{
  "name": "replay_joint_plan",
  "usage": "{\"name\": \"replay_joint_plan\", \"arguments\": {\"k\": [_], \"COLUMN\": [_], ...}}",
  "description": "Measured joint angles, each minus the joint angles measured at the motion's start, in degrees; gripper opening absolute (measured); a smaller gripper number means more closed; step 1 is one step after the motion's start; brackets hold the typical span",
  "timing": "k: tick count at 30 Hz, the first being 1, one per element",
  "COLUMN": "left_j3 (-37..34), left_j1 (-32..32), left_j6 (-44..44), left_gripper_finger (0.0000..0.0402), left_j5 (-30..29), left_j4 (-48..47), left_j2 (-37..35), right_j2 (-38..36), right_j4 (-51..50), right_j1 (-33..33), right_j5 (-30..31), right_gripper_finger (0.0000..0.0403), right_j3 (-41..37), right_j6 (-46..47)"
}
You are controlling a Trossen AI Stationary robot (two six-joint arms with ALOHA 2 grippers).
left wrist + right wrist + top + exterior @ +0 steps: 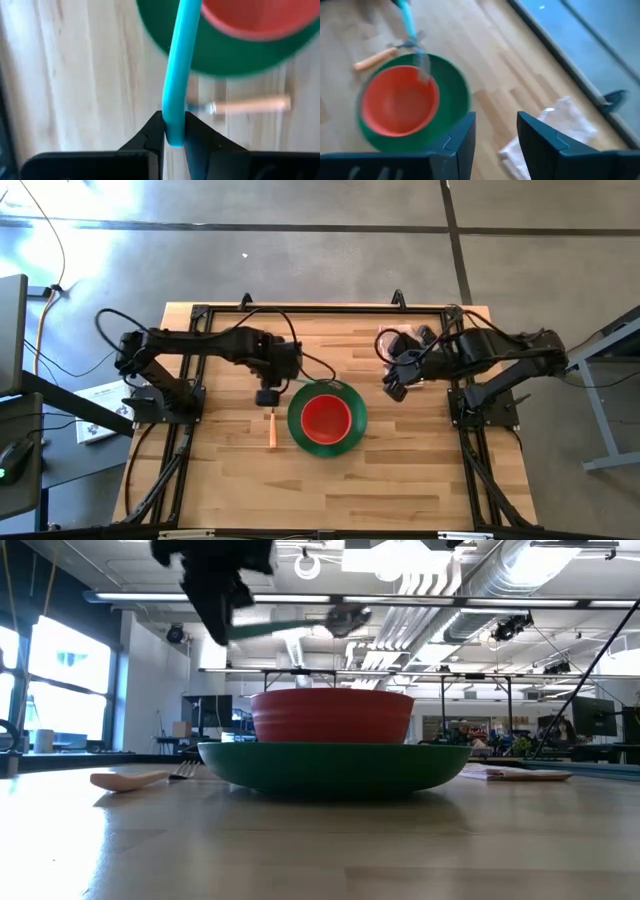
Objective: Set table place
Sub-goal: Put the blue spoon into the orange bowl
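Low view puts the green plate (335,768) close in front on the wooden surface (320,850), with the red bowl (332,716) sitting inside it. At about 9 o'clock from the plate lies a fork with a pale wooden handle (131,779), flat on the surface. Above it, at about 11 o'clock from the bowl, hangs the left gripper (222,605), and a thin blue-green stick pokes out of it over the bowl. In the left wrist view the two dark fingers (155,131) are squeezed tight on the blue handle (177,75), which reaches out over the rim of the plate (220,57); the fork (245,105) lies just beside the plate. In the high view the light plank surface (330,490) fills the black rail frame, and the plate (327,418) sits near its middle. The fork (272,428) is at 9 o'clock from it, and the left gripper (266,396) is just past the fork. Farther off, at 2 o'clock from the plate, the right gripper (396,388) hangs with its fingers (462,135) spread apart and nothing between them. Near it lies a crumpled white napkin (555,130).
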Motion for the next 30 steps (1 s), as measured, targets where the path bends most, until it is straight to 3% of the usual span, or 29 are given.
{"name": "replay_joint_plan", "arguments": {"k": [6, 11, 15, 21, 30], "left_j3": [7.88, 7.83, 7.91, 10.52, 18.66], "left_j1": [-5.60, -10.62, -14.27, -15.24, -13.76], "left_j6": [-6.38, -11.21, -12.08, -8.36, 1.11], "left_gripper_finger": [0.0034, 0.0034, 0.0034, 0.0034, 0.0034], "left_j5": [-6.38, -11.33, -11.39, -9.02, -13.67], "left_j4": [-12.59, -15.06, -14.71, -18.75, -21.23], "left_j2": [0.00, 0.57, 4.23, 14.00, 23.34], "right_j2": [-0.02, -0.02, -0.02, 0.02, 0.02], "right_j4": [-6.70, -8.87, -9.94, -10.89, -11.72], "right_j1": [-0.11, -0.31, -1.23, -2.25, -2.23], "right_j5": [7.95, 11.45, 11.55, 11.54, 11.25], "right_gripper_finger": [0.0136, 0.0136, 0.0136, 0.0136, 0.0136], "right_j3": [3.44, 4.56, 4.56, 4.56, 4.56], "right_j6": [0.17, 0.07, 0.05, 0.04, 0.04]}}
